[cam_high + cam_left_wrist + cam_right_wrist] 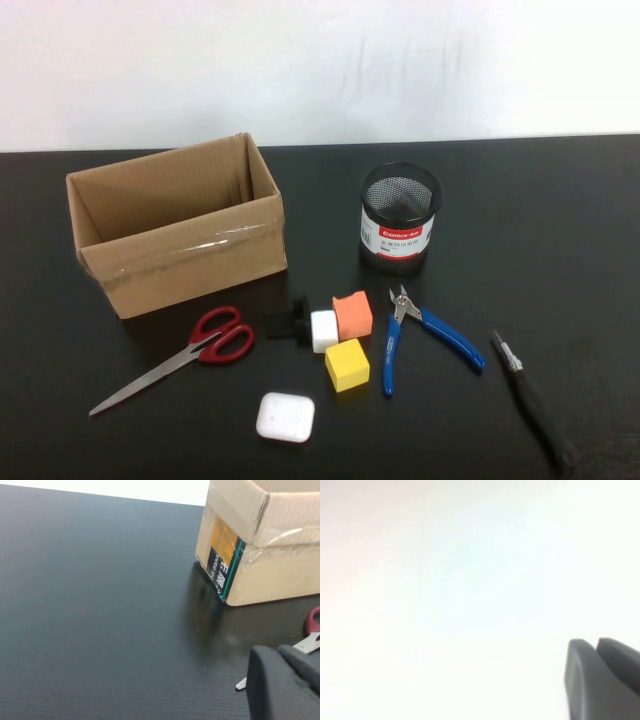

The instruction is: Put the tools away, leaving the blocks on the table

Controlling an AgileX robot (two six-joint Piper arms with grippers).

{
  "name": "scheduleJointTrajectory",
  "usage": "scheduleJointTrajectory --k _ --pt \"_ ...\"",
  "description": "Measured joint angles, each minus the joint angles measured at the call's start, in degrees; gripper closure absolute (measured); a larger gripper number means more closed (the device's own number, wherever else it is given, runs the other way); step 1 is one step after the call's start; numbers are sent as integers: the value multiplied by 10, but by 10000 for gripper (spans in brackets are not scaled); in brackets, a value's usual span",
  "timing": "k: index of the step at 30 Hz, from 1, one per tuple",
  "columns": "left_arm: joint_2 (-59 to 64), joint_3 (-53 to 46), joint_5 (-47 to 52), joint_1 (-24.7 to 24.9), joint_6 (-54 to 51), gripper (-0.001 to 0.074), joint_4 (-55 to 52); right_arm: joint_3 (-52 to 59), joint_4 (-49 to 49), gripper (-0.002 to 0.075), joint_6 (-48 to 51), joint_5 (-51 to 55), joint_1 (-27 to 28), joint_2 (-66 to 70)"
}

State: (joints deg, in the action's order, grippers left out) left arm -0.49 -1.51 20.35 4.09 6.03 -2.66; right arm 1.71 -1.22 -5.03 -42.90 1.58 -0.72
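Black table: scissors beside left tool.

Even, bright light; right wrist view washed white; tape glints.

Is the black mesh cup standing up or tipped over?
Standing up. The cup rests on its base, round mouth facing upward.

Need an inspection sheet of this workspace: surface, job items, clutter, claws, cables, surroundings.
Surface: black table, matte, unmarked.
Job items: red scissors, blue pliers and black utility knife lie flat on it; orange block, white block and yellow block cluster mid-table.
Clutter: white case, small black knobbed object, open cardboard box, mesh cup.
Claws: left claw shut, low near the scissors; right claw shut, facing the wall.
Cables: nothing seen.
Surroundings: white wall.
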Motion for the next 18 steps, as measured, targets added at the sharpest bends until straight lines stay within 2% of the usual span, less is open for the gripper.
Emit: scheduleJointTrajectory --k 4,8,13,18 --pt "0 0 0 0 0 739 0 -33 32 733 1 -36 0 -1" --pt "0 0 0 0 0 739 0 -129 102 733 17 4 0 -1" --pt "0 0 0 0 0 739 0 -283 154 733 19 133 0 19" --pt "0 0 0 0 0 739 0 -435 158 733 22 359 0 106"
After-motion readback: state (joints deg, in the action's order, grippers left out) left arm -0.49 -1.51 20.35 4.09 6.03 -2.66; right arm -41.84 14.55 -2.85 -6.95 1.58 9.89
